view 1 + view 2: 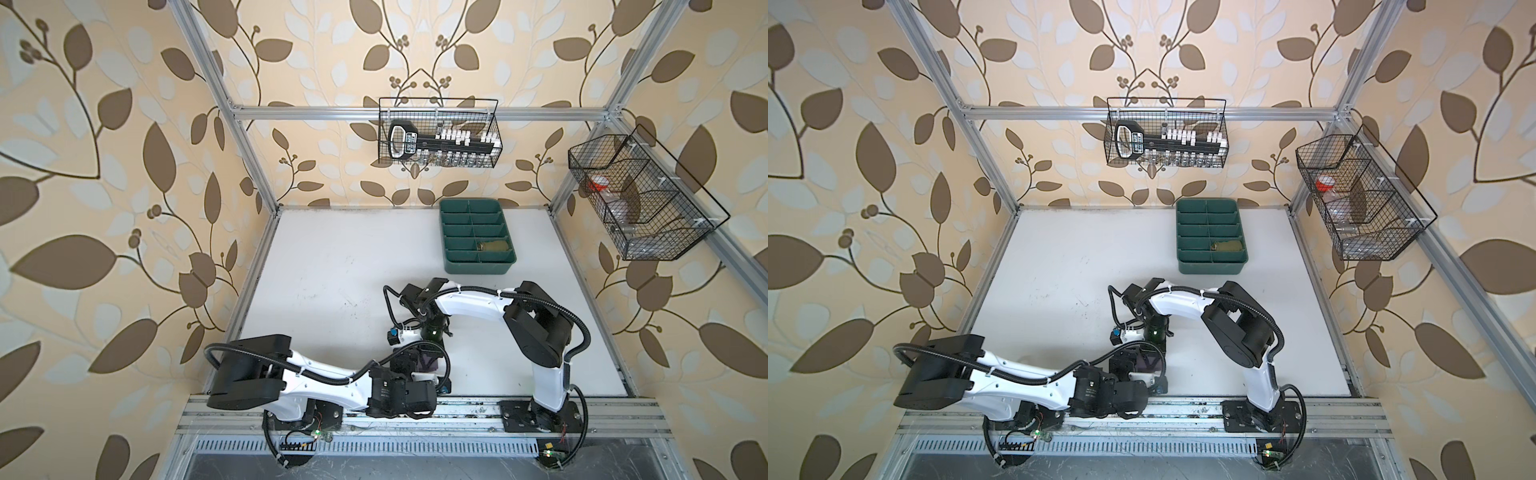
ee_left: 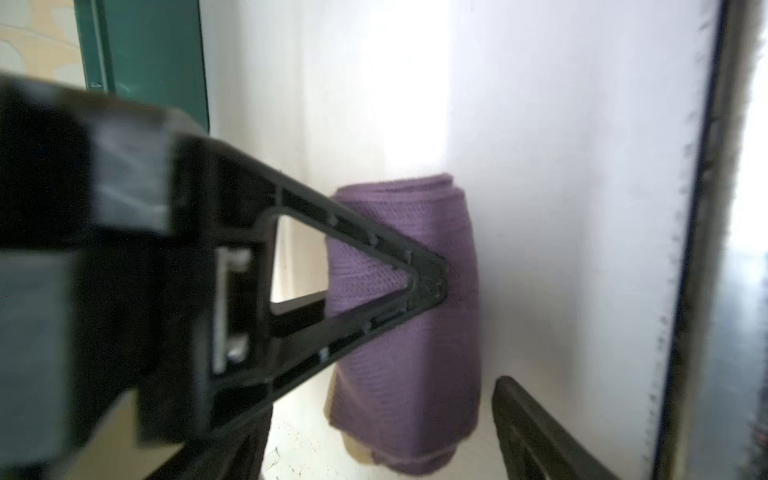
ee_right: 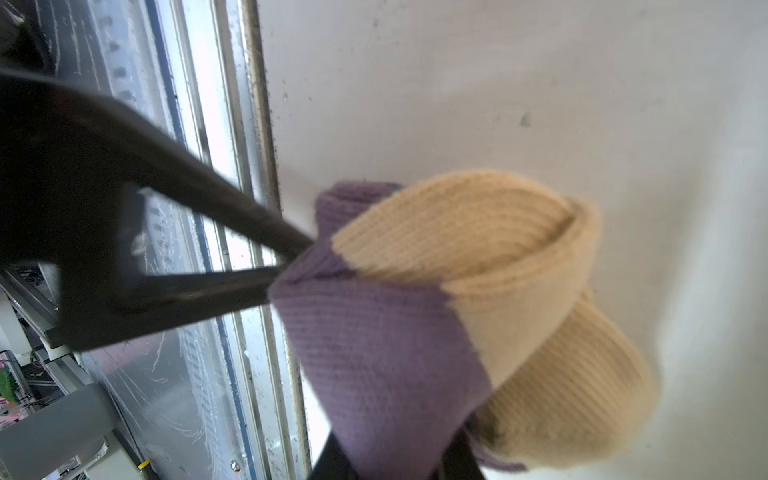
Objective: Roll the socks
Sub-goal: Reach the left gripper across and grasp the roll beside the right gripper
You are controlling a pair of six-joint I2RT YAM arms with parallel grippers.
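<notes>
Right wrist view shows the right gripper (image 3: 293,259) pinched on the purple sock (image 3: 374,340), rolled near the table's (image 3: 457,83) front edge, so the left gripper (image 2: 471,336), jaws apart astride it, should probably close squarely mid-roll

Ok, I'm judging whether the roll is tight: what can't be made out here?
- Purple sock, both top views: mostly under the arms.
- Left wrist view: one of the fingers covers its middle.
- Right wrist view: bottom edge cuts it off.
- Olive sock, both top views: too small.
</notes>
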